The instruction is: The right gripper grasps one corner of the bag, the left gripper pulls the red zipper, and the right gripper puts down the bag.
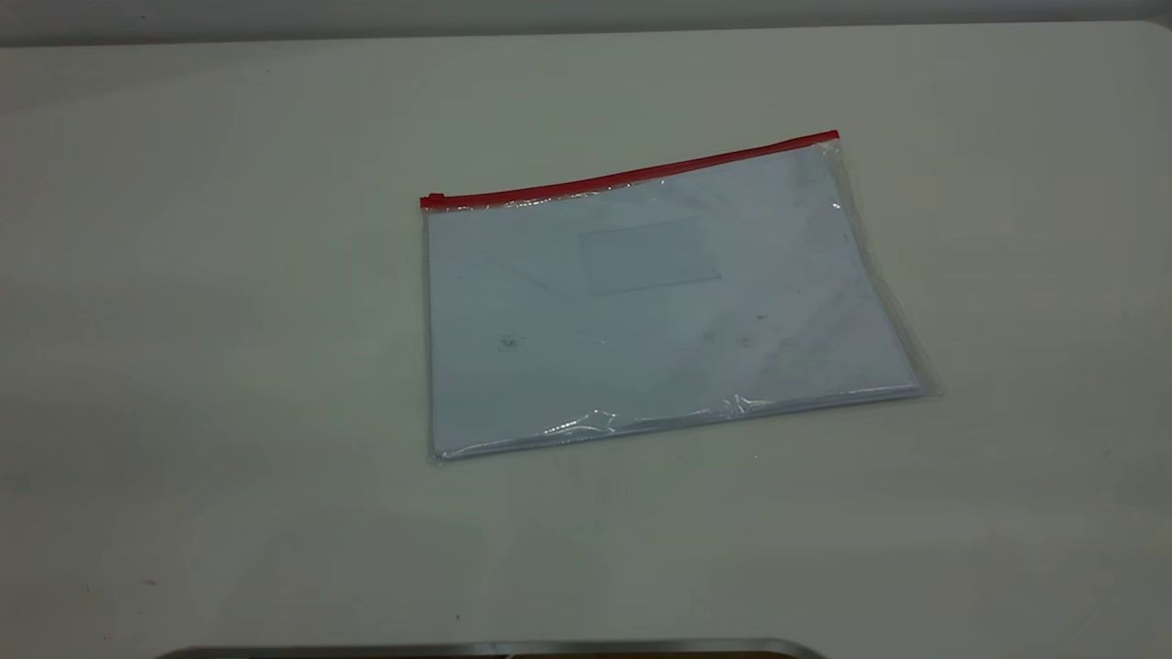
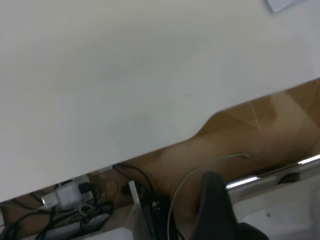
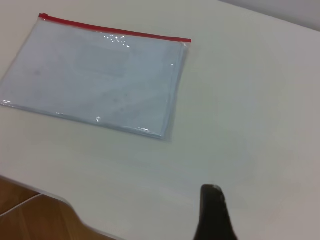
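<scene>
Slider tab (image 1: 434,199) at red zipper (image 1: 632,173) left end, upper centre of exterior frame | bag (image 1: 659,302) flat on table (image 1: 183,366), centre-right, untouched; judged light, floppy, slippery film | take hold: corner of the bag (image 1: 835,140) | left gripper (image 2: 215,210), right gripper (image 3: 214,215): one finger showing each, opening unreadable, nothing held

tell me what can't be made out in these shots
- Left gripper: left wrist view cuts it off at the frame edge; open or shut unclear.
- Right gripper: same in the right wrist view.
- Both grippers: outside the exterior view.
- Bag: paper's print too faint.
- Red zipper: slider too small.
</scene>
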